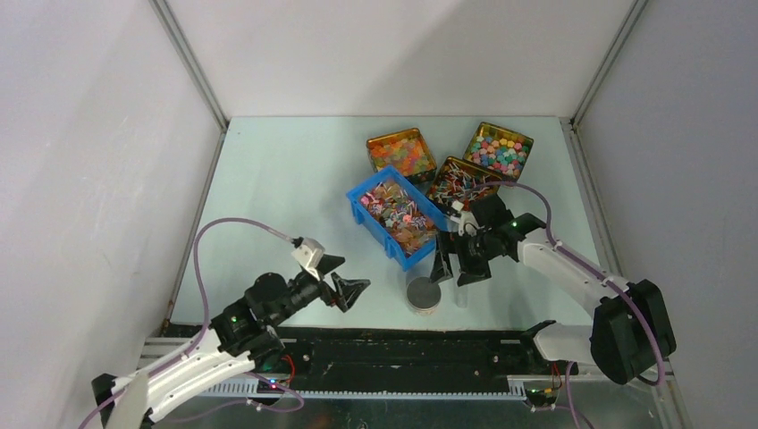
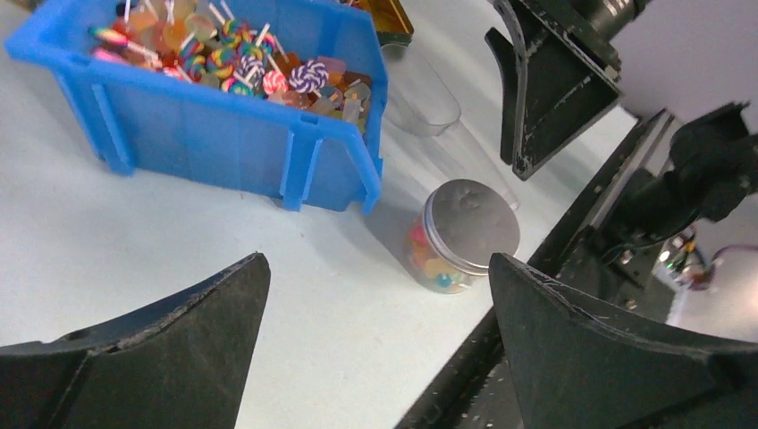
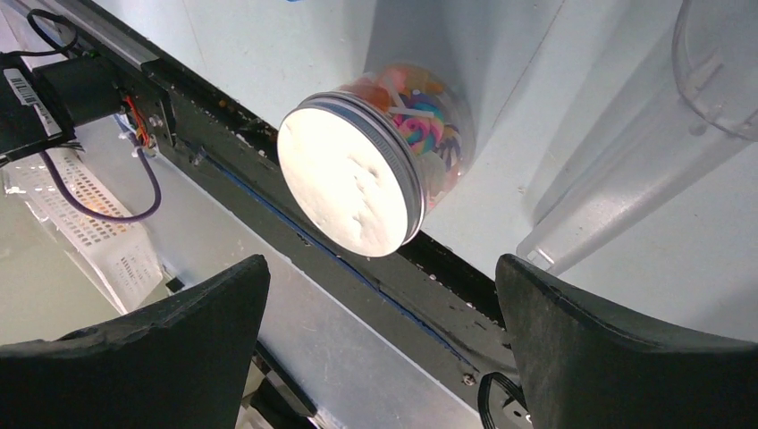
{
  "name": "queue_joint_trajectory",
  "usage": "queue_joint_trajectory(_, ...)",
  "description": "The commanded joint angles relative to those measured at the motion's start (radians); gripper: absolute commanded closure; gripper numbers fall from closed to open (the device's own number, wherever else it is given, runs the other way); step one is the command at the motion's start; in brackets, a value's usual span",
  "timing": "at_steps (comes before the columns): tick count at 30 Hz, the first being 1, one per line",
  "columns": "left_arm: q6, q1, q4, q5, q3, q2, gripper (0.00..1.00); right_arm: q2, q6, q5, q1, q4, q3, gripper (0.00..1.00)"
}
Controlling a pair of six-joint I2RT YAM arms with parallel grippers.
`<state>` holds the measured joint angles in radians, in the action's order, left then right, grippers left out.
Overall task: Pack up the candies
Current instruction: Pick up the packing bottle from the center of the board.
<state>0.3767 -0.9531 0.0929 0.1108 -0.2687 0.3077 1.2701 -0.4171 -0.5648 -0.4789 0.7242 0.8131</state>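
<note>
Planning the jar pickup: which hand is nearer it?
Right. The right hand hovers just beyond the jar, to its right; the left hand is farther off, to its left.

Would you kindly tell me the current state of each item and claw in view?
Jar: upright, lid on, candies inside.
Blue bin: open-topped, heaped with sweets.
Gold tins: all three lidless and filled.
Clear scoop: lying on the table beside the jar.
Left claw: open, holding nothing.
Right claw: open, holding nothing.
</note>
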Motion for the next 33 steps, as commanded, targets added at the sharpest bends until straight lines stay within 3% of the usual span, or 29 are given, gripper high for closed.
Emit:
queue_joint_trajectory(1, -0.287, -0.001, -0.086, -0.093, 0.001, 0.029, 0.00, -0.023, 0.040, 0.025, 0.021, 0.027, 0.034, 0.00)
queue_joint_trajectory(8, -0.446, -0.005, -0.300, -0.280, 0.041, 0.233, 0.00, -0.026, 0.067, 0.021, 0.057, 0.048, 0.034, 0.01)
queue_joint_trajectory(17, -0.477, -0.080, -0.825, -0.304, 0.188, 0.508, 0.00, -0.040, 0.109, 0.010, 0.119, 0.083, 0.034, 0.00)
queue_joint_trajectory(26, -0.417, -0.161, -1.305, -0.272, 0.136, 1.063, 0.00, -0.049, 0.117, -0.026, 0.179, 0.092, 0.029, 0.00)
queue_joint_trajectory(29, -0.385, -0.175, -1.557, -0.224, 0.128, 1.272, 0.00, -0.049, 0.116, -0.031, 0.189, 0.093, 0.029, 0.01)
queue_joint_trajectory(33, -0.352, -0.196, -1.620, -0.232, 0.064, 1.405, 0.00, -0.059, 0.117, -0.033, 0.205, 0.101, 0.029, 0.01)
